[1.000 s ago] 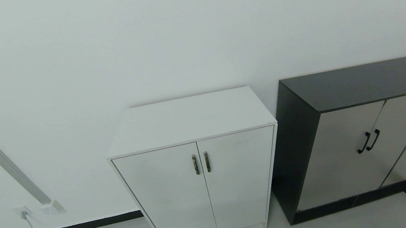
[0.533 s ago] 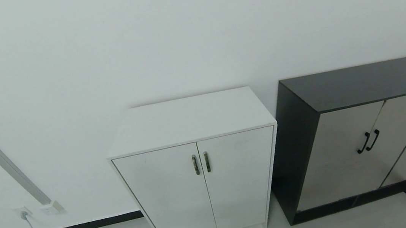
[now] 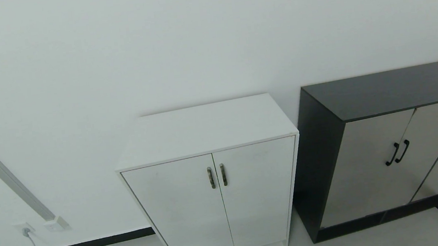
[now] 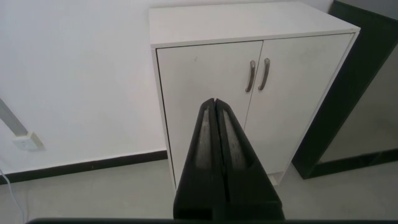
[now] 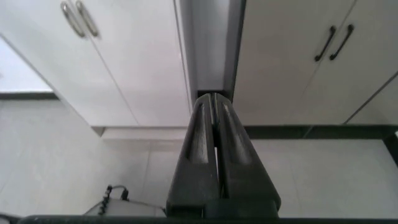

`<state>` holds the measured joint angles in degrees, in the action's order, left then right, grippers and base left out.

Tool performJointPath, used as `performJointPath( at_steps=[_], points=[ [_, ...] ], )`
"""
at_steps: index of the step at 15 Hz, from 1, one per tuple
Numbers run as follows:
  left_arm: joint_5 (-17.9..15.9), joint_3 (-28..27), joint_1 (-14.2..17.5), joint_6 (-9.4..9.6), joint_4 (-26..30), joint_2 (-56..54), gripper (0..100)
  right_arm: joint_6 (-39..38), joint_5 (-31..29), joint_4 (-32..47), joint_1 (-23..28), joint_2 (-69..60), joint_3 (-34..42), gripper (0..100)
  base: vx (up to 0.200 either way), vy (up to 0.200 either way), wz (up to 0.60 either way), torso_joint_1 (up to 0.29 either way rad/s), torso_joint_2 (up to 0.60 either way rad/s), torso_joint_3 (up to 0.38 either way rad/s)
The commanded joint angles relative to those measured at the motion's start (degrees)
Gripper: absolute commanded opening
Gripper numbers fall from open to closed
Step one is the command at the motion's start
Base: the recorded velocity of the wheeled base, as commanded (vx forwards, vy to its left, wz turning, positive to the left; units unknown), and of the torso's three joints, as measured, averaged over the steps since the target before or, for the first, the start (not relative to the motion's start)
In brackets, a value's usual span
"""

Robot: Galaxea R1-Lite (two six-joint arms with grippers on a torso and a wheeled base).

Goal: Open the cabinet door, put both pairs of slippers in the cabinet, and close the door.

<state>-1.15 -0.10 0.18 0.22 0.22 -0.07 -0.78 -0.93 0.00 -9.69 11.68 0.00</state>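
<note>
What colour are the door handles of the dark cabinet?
The handles are black, against grey doors; the head view shows them best.

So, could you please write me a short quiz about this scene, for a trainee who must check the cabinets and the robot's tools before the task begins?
1. True or false: both doors of the white two-door cabinet are closed.
2. The left tool is: A) wide open; B) half open; C) shut.
3. Fill in: in the head view, the black cabinet with grey doors stands to the white cabinet's ____.
Key: 1 true; 2 C; 3 right.
</note>
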Motion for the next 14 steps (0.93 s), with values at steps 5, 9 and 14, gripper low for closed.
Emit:
performJointPath(
  at_steps=[5,9,14],
  points=[
    [0.00,0.01,-0.01,-0.04,0.04,0.07,0,0.08,-0.48,-0.09,4.77,-6.05,0.00,0,0.000,0.000,0.00,0.000,0.00,0.000],
    [0.00,0.01,-0.01,-0.22,0.04,0.07,0,0.16,-0.74,0.00,5.82,-5.35,0.00,0,0.000,0.000,0.00,0.000,0.00,0.000],
    [0.00,0.01,-0.01,-0.22,0.04,0.07,0,0.16,-0.66,0.00,8.99,-9.31,0.00,0,0.000,0.000,0.00,0.000,0.00,0.000]
  ],
)
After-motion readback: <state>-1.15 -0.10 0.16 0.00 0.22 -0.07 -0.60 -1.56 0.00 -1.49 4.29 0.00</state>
